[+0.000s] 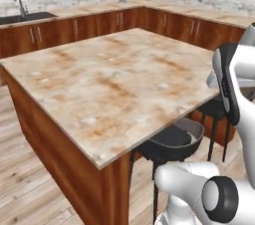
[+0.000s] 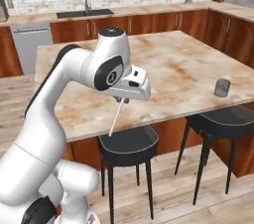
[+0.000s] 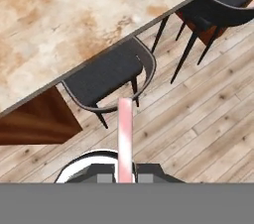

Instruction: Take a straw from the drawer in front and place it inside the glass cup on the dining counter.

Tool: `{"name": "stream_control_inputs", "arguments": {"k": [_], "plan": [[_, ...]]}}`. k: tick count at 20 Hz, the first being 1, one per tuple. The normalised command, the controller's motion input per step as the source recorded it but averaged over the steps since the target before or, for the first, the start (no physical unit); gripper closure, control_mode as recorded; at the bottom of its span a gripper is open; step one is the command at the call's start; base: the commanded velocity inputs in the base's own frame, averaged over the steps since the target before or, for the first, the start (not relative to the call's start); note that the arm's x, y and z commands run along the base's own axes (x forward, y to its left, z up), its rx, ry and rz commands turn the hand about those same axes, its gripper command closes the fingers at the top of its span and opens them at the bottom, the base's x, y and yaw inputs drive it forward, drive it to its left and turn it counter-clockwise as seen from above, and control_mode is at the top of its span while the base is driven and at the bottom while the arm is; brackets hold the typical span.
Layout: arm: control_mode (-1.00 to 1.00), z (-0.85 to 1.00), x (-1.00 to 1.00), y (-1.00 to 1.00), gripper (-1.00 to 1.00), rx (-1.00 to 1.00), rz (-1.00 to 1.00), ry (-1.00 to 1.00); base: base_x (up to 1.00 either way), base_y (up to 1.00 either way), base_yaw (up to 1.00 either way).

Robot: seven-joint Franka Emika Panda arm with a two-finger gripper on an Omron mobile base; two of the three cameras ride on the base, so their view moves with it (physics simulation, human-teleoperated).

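Note:
My gripper (image 2: 123, 100) is shut on the straw (image 2: 115, 119), a thin pinkish-white stick that hangs down and slightly left from the hand, over a black stool at the near edge of the dining counter (image 2: 173, 64). In the hand view the straw (image 3: 125, 134) runs straight up from between the fingertips (image 3: 104, 178) toward the stool seat. The glass cup (image 2: 222, 87), a short smoky-grey tumbler, stands upright on the counter's near right corner, well to the right of the gripper. The drawer is out of view.
Two black stools (image 2: 128, 143) (image 2: 223, 119) stand tucked under the counter's near edge, on wooden floor (image 3: 198, 119). A sink (image 2: 84, 14) and reddish wall cabinets (image 1: 74, 30) line the back. The arm's own links (image 1: 231, 84) rise at the right in the left base view.

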Motion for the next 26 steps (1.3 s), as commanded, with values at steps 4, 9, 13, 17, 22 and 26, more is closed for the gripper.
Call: {"name": "stream_control_inputs", "arguments": {"k": [4, 9, 13, 17, 22, 26], "plan": [[1.00, 0.00, 0.00, 0.00, 1.00, 0.00, 0.00, 0.00, 0.07, -1.00, 0.40], [1.00, 0.00, 0.00, 0.00, 1.00, 0.00, 0.00, 0.00, 0.04, -1.00, 0.39], [1.00, 0.00, 0.00, 0.00, 1.00, 0.00, 0.00, 0.00, 0.00, -1.00, 0.34], [1.00, 0.00, 0.00, 0.00, 1.00, 0.00, 0.00, 0.00, 0.00, -1.00, 0.32], [1.00, 0.00, 0.00, 0.00, 1.00, 0.00, 0.00, 0.00, 0.00, -1.00, 0.30], [1.00, 0.00, 0.00, 0.00, 1.00, 0.00, 0.00, 0.00, 0.00, -0.94, 0.28]]}}
